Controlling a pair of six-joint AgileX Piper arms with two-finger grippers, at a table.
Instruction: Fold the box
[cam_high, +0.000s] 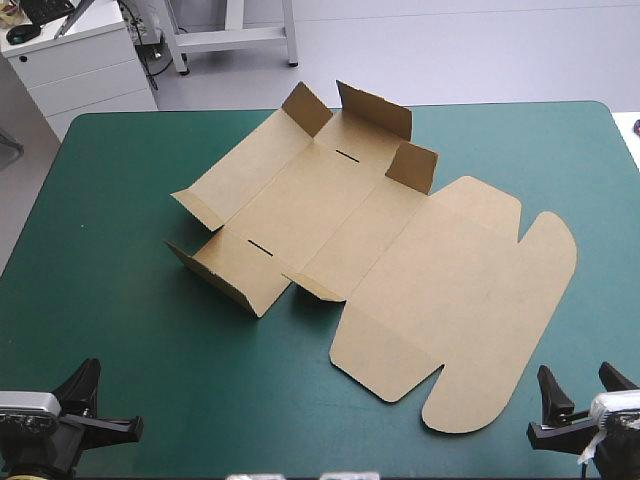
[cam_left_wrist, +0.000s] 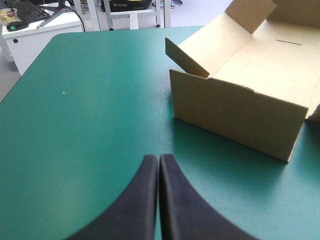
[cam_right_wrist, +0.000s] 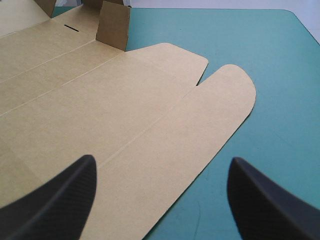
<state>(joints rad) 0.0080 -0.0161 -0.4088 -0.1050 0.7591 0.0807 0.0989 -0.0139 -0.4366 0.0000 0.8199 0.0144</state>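
Box (cam_high: 400, 250) of brown board lies mid-table on the teal-green cover (cam_high: 120, 220) in the high view, lid flat rightward, some walls raised. In the left wrist view we see the left gripper (cam_left_wrist: 159, 159) pressed together and empty, a raised wall ahead. In the right wrist view the right gripper (cam_right_wrist: 162, 160) stands wide at the flat lid.

Brown box (cam_high: 330, 200) approx centre of teal-green cover (cam_high: 110, 220), some flaps up, lid flat.
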